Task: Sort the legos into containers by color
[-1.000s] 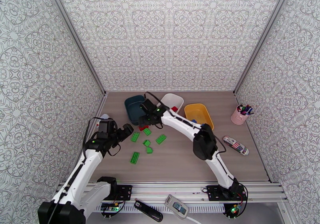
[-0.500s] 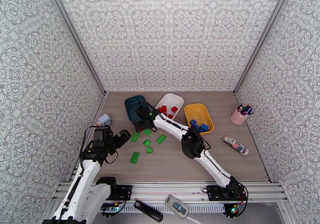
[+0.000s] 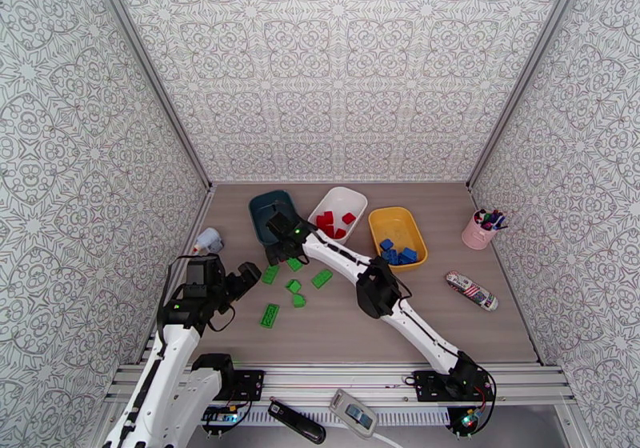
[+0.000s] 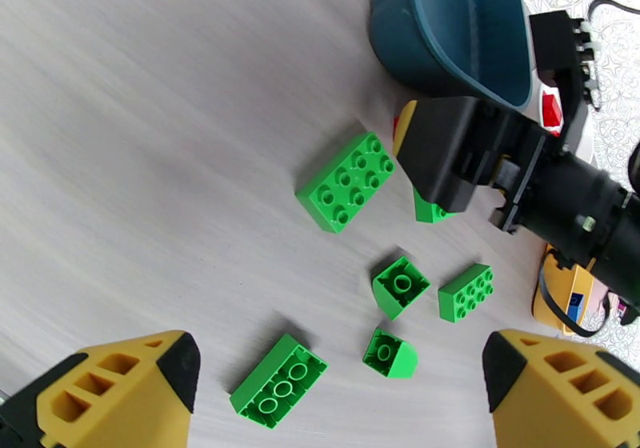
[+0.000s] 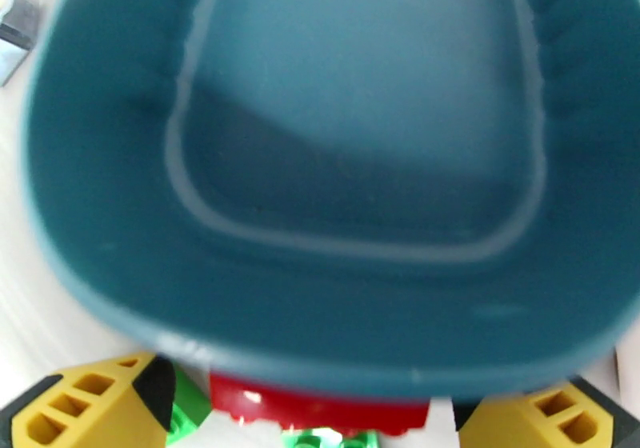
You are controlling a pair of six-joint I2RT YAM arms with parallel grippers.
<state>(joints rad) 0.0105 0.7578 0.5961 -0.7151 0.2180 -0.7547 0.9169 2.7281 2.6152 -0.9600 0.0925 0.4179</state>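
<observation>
Containers, as we count them: teal tub at the bench's 11 o'clock; white tub at 12, holding red legos; yellow tub at 1, holding blue legos.
Green legos: loose on the bench, at 6 o'clock of the teal tub.
Left tool: spread wide, empty, at 9 o'clock of the greens.
Right tool: spread wide at the teal tub's near rim, a red brick between its fingers; we cannot tell whether they touch.

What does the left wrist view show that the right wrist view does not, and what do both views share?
Left wrist view: loose green studded plastic bricks lying apart on the grey wooden table. Right wrist view: the bare inside of the dark teal plastic tub, and a blurred red plastic piece below its near rim. Shared: that tub and some green brick.
</observation>
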